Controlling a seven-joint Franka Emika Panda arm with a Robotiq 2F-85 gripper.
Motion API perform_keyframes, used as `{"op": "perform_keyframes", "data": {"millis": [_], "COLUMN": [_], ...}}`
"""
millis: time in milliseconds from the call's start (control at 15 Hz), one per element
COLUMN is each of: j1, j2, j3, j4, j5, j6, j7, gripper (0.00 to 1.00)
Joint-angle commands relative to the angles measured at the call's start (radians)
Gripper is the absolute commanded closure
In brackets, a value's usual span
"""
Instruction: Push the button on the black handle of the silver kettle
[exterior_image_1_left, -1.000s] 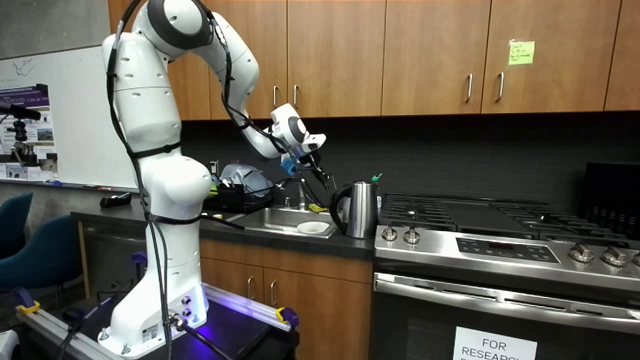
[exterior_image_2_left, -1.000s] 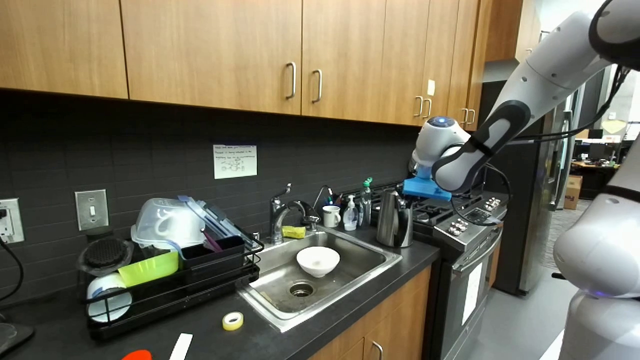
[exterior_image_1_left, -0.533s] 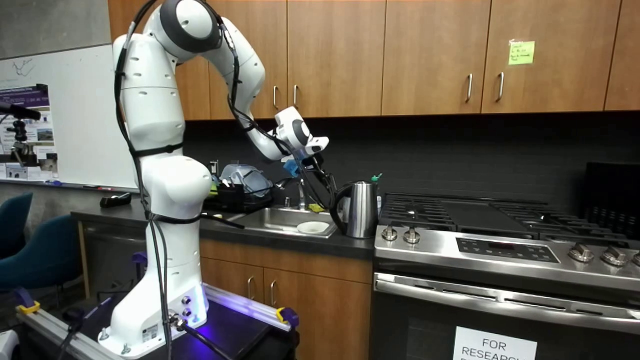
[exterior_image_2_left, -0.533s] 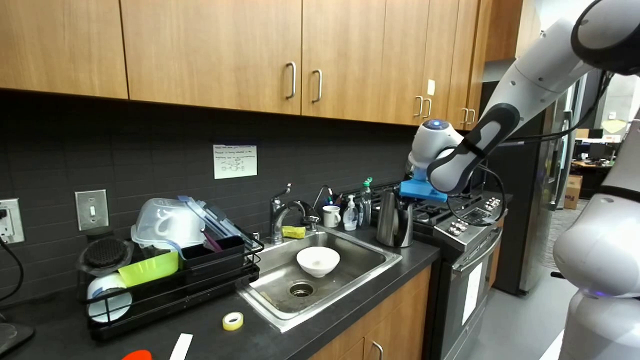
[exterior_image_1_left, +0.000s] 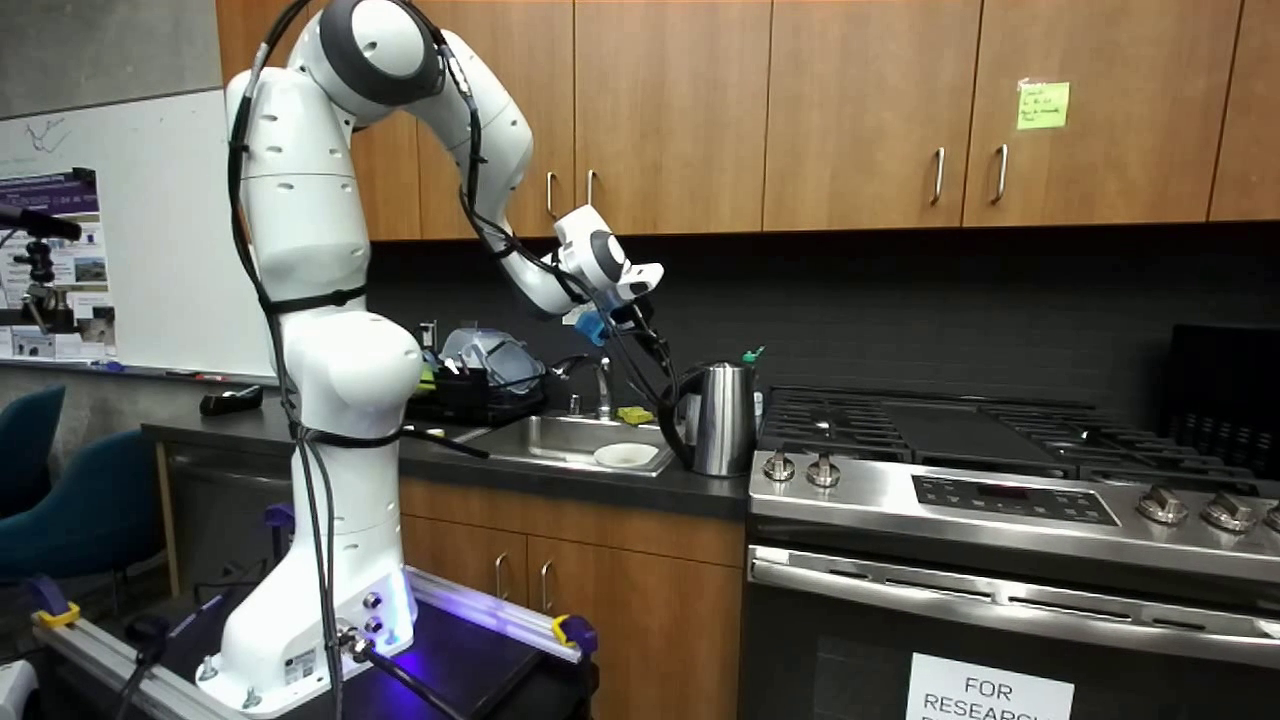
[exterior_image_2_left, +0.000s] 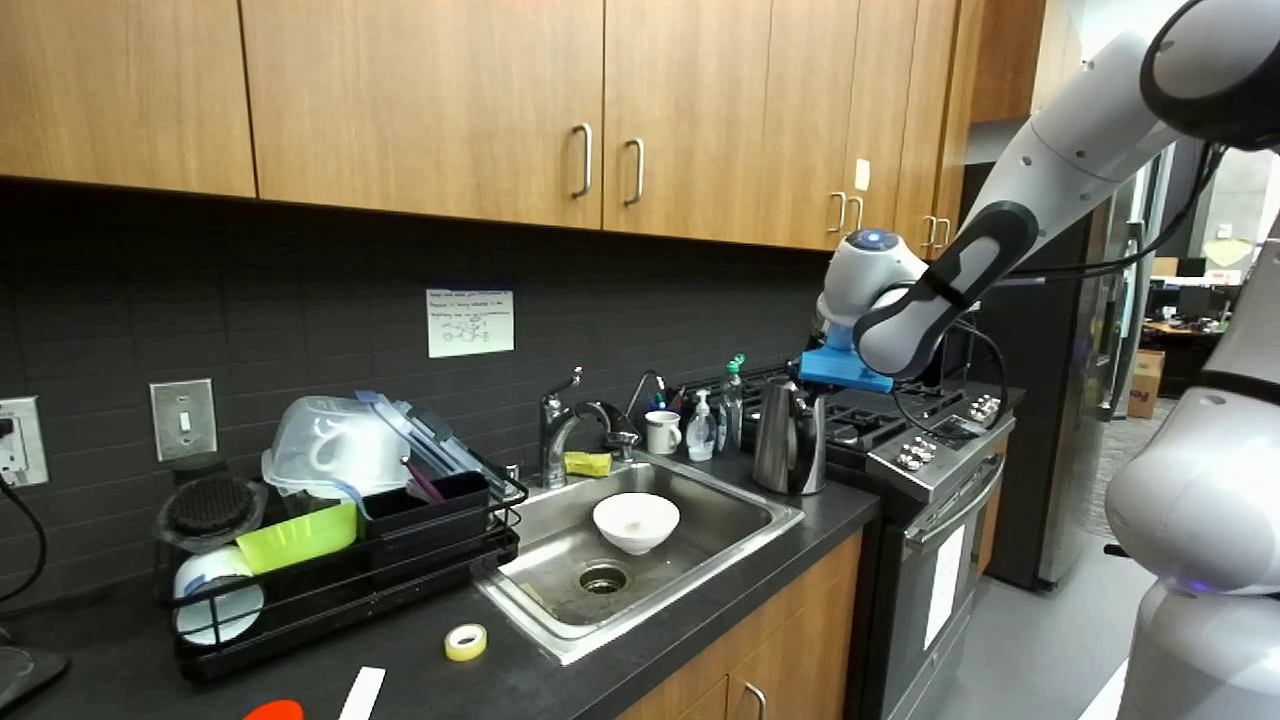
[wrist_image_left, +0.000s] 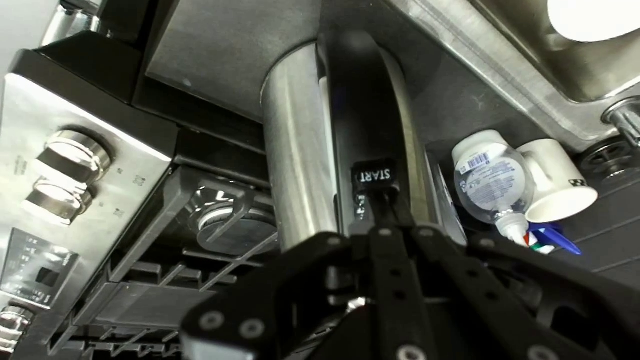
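Note:
The silver kettle (exterior_image_1_left: 727, 425) stands upright on the dark counter beside the stove; it also shows in an exterior view (exterior_image_2_left: 776, 440) and in the wrist view (wrist_image_left: 295, 145). Its black handle (wrist_image_left: 362, 100) runs toward my gripper in the wrist view. The START button (wrist_image_left: 374, 174) is on the handle's end nearest the gripper. My gripper (wrist_image_left: 382, 197) is shut and empty, its fingertips together. The tips overlap the button's near edge in the wrist view; I cannot tell if they touch it. In an exterior view the gripper (exterior_image_1_left: 664, 372) tilts down at the handle's top.
The stove (exterior_image_1_left: 940, 470) adjoins the kettle. On its other side is the sink (exterior_image_2_left: 700, 490) with a white bowl (exterior_image_2_left: 636, 522). A soap bottle (wrist_image_left: 492, 175), a white mug (wrist_image_left: 555, 185) and a green-capped bottle (exterior_image_2_left: 733, 400) stand behind. Wooden cabinets (exterior_image_1_left: 670, 110) hang above.
My arm has shifted toward the kettle, and in the last half second the hand has risen slightly, with the fingertips near the handle's top. The kettle has not moved.

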Motion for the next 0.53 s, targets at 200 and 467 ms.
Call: {"op": "perform_keyframes", "data": {"millis": [200,467], "j1": [-0.007,-0.008], "j2": [0.020,0.035], "j3": [-0.012,-0.017], "j4": [0.002,0.014], "j5": [-0.004,-0.012], "j6": [0.018,0.024], "j7": [-0.014,-0.013], "gripper": [1.00,1.00]}}
